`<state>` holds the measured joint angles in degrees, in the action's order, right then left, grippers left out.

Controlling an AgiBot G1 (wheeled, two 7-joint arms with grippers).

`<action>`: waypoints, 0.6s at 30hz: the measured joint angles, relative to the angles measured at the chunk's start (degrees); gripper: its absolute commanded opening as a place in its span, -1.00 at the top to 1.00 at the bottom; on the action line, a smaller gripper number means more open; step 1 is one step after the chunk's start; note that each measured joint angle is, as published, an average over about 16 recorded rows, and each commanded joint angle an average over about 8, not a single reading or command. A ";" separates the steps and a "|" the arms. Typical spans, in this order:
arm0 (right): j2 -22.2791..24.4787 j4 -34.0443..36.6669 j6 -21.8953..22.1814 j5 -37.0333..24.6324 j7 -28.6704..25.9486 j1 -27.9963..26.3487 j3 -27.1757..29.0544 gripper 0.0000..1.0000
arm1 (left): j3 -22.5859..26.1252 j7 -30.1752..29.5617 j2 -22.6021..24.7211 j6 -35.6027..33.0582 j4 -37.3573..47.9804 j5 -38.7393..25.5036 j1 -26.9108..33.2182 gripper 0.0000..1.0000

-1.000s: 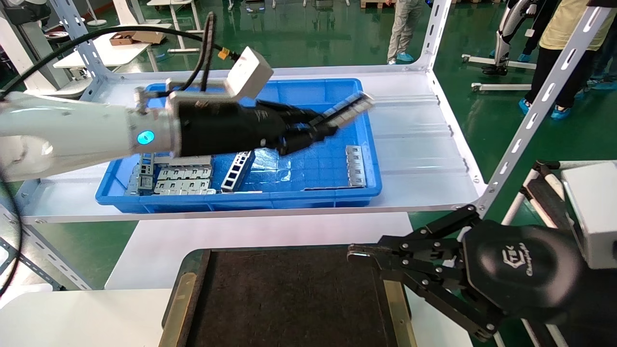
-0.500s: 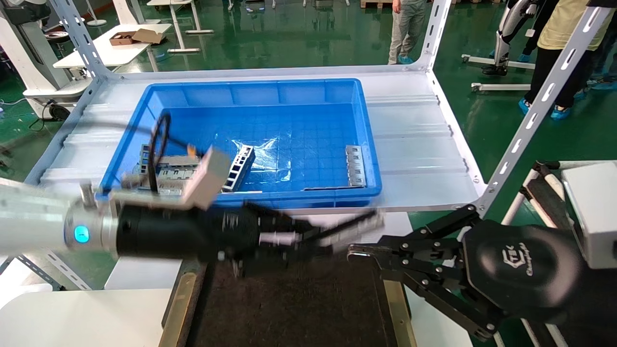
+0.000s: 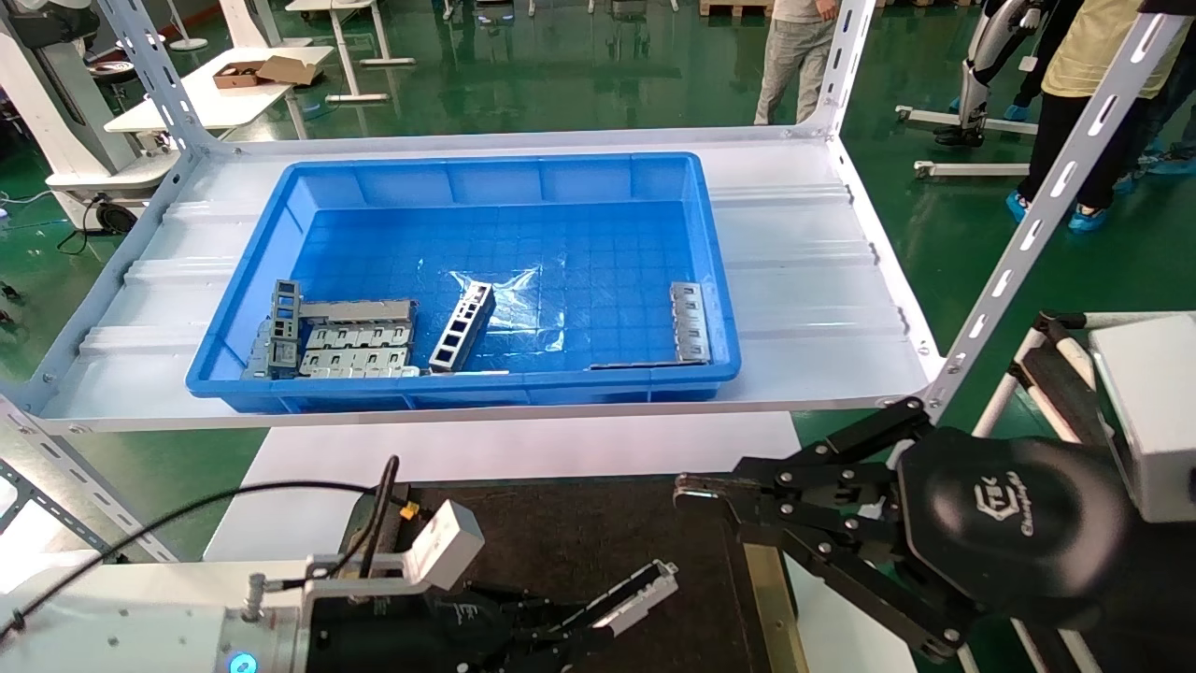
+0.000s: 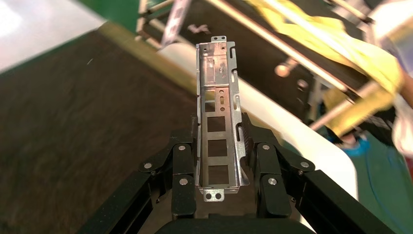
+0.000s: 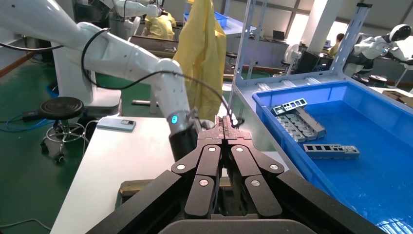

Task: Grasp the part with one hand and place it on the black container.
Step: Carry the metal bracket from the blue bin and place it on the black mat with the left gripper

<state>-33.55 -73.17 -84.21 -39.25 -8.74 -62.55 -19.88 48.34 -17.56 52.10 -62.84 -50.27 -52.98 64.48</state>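
- The blue bin (image 3: pixel 467 280) now lies well behind the black container (image 3: pixel 579 561), other metal pieces left inside
- The left gripper (image 4: pixel 217 161) has swung from bin to container, jaws clamped on the part (image 3: pixel 638 594), which hangs above the container's surface; release comes next
- The right gripper (image 3: pixel 696 491) sits closed at the container's right edge

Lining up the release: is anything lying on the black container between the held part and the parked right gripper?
No. In the head view, only bare container shows between the part, shut in the left gripper, and the right gripper.
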 measured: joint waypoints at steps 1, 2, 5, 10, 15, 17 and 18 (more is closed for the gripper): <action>0.00 0.00 0.00 0.00 0.00 0.00 0.00 1.00 | 0.10 -1.17 -0.01 2.21 -0.99 -0.16 -1.09 1.00; 0.00 0.00 0.00 0.00 0.00 0.00 0.00 1.00 | 0.21 -2.36 0.02 4.38 -1.90 -0.31 -2.08 1.00; 0.00 0.00 0.00 0.00 0.00 0.00 -0.01 1.00 | 0.56 -5.98 0.28 10.69 -4.44 -0.80 -4.66 1.00; 0.00 0.00 0.00 0.01 0.01 0.00 -0.01 1.00 | 1.45 -12.18 1.20 20.18 -7.55 -1.72 -7.65 1.00; 0.01 0.00 0.01 0.01 0.01 0.00 -0.02 1.00 | 2.77 -18.19 2.50 27.94 -9.12 -2.75 -9.27 1.00; 0.01 0.00 0.01 0.01 0.01 0.00 -0.02 1.00 | 3.42 -20.41 3.08 30.59 -9.40 -3.22 -9.63 1.00; 0.01 0.00 0.01 0.01 0.01 -0.01 -0.02 1.00 | 3.77 -21.45 3.36 31.82 -9.47 -3.47 -9.75 1.00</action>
<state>-33.54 -73.17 -84.21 -39.24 -8.73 -62.56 -19.90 52.11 -39.01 55.47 -31.02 -59.74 -56.44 54.73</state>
